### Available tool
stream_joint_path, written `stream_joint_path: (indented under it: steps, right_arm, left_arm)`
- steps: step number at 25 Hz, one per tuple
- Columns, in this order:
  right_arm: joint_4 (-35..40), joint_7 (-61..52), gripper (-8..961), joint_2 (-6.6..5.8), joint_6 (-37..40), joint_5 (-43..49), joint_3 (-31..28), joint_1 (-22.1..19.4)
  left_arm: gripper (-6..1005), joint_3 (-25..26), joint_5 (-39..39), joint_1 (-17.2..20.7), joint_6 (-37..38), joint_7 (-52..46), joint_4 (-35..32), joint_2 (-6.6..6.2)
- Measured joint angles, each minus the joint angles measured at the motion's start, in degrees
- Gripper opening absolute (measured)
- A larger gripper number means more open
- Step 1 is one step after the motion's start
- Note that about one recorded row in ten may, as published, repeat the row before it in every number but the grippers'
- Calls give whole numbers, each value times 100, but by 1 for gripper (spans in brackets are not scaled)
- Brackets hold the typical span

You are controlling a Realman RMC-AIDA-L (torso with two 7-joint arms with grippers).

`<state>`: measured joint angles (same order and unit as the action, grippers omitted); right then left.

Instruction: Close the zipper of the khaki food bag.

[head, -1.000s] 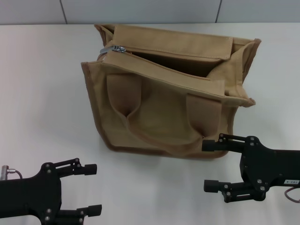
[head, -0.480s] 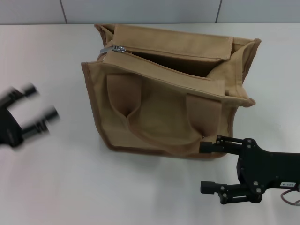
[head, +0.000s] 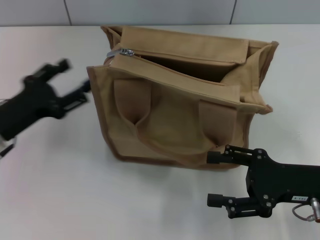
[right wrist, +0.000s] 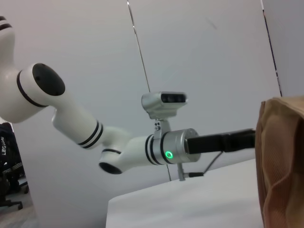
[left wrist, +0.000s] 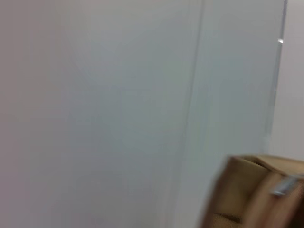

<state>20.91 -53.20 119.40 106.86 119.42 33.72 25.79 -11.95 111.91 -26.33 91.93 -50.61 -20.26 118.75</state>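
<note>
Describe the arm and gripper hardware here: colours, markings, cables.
Both grippers, left gripper and right gripper, are matte black, each with two slim rod-like fingers ending in rounded tips, with visible screws. The right one carries a small white label, plus a silver connector with a thin cable at the wrist. The left arm is glossy white with black joint rings, a silver wrist ring with a green light, and a grey wrist camera.

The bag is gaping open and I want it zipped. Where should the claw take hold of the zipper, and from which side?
Grip the small silver pull tab of the zipper, which sits at the far left corner of the khaki food bag. Come from the bag's left, where the open left claw already is; the track runs rightward from there.
</note>
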Motion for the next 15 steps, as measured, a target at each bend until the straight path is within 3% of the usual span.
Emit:
stream_joint_path:
  steps: [4,11,15]
  right_arm:
    - [-8,2,838,-2,-41,0,-6,-19]
    - [-26,3,837,5,-54,-3,-25,-7]
    - [-26,3,837,5,-54,-8,-31,0]
  left_arm:
    - [773,-493,-50,-187,175,5,18,4]
    - [763,-493,-1014,-332,141,18,360,27]
    - [757,-534,-1146,-335,71,26,433,14]
